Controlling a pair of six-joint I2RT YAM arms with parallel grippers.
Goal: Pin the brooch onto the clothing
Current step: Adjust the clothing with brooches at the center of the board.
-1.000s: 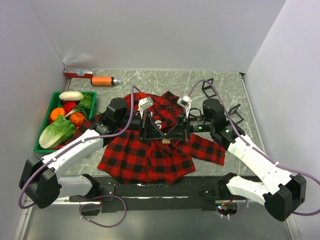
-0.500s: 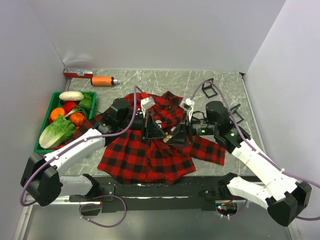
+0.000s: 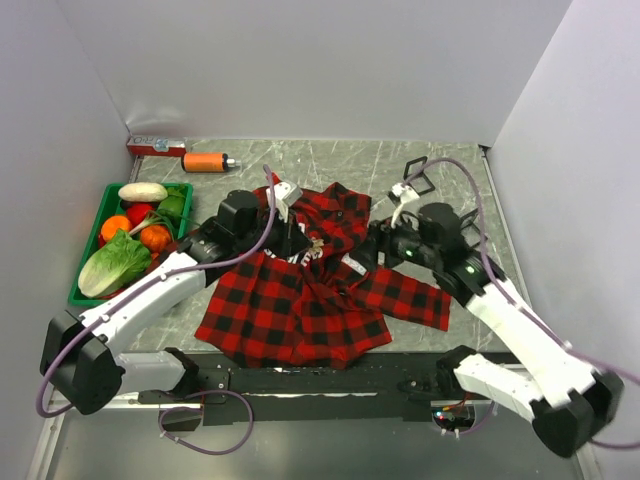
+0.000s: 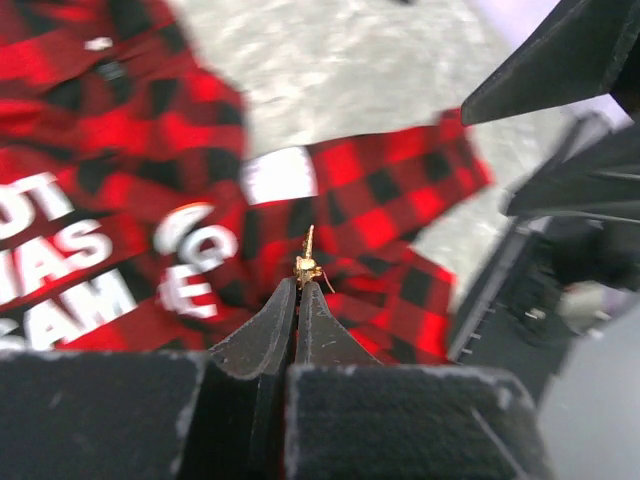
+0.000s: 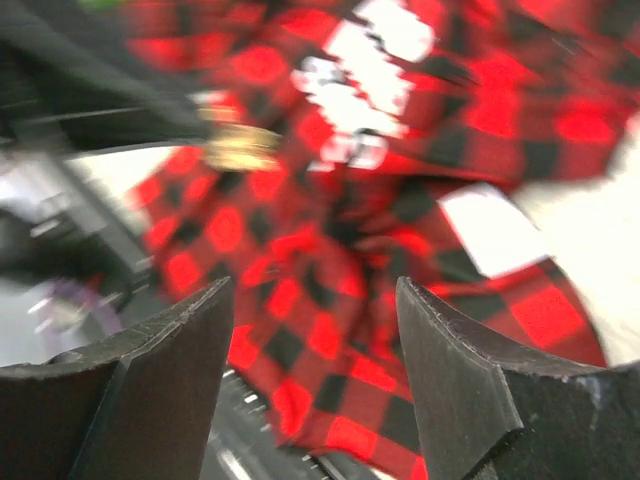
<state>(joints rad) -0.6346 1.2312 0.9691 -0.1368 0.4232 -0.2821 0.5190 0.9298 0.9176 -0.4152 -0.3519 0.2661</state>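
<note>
The clothing, a red-and-black plaid shirt with white lettering, lies rumpled in the middle of the table. My left gripper hovers over its chest, shut on the small gold brooch, which sticks out past the fingertips. In the right wrist view the brooch is a gold blur above the plaid. My right gripper is to the right of the left one, over the shirt's right side, open with only cloth showing between its fingers. The shirt covers the left and middle of the left wrist view.
A green tray of vegetables sits at the left. An orange bottle and a red box lie at the back left. Black wire stands are at the back right. Walls close in on both sides.
My right gripper has opened and drawn back to the right, away from the left one. The left gripper stays shut on the brooch and has shifted slightly toward the collar.
</note>
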